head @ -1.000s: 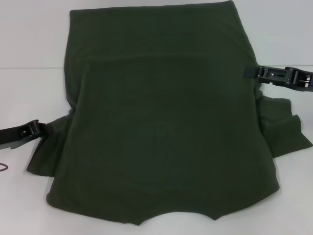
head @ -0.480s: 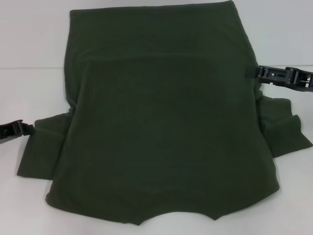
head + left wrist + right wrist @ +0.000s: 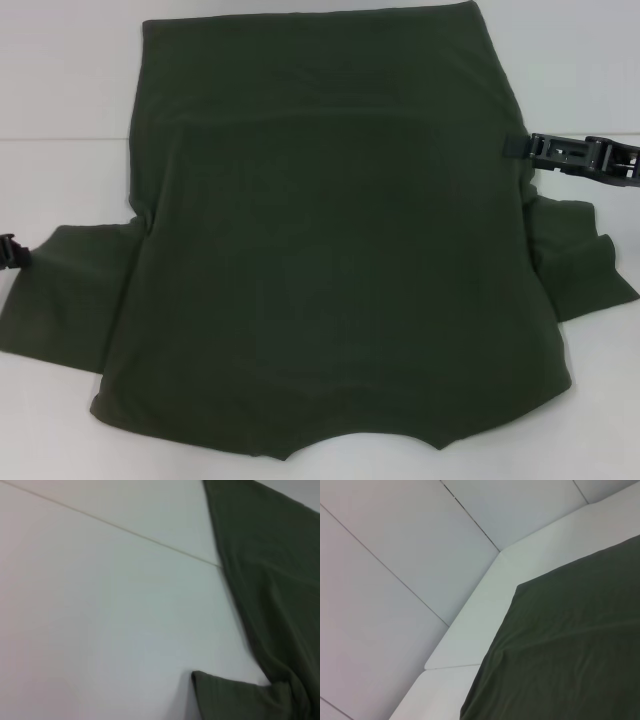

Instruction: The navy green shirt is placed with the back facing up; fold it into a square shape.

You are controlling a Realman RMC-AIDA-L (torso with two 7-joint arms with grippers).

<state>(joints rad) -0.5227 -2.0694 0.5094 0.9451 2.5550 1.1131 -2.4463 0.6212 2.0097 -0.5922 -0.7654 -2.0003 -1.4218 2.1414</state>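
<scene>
Left sleeve [image 3: 65, 295] now spread flat

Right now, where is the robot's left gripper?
In the head view, the left gripper is at the far left edge, touching the tip of the navy green shirt's spread-out left sleeve.

My white table [image 3: 60, 90] carries one thing: the shirt [image 3: 340, 260], spread back-up, sleeves lying flat on the table either side of its body.
</scene>
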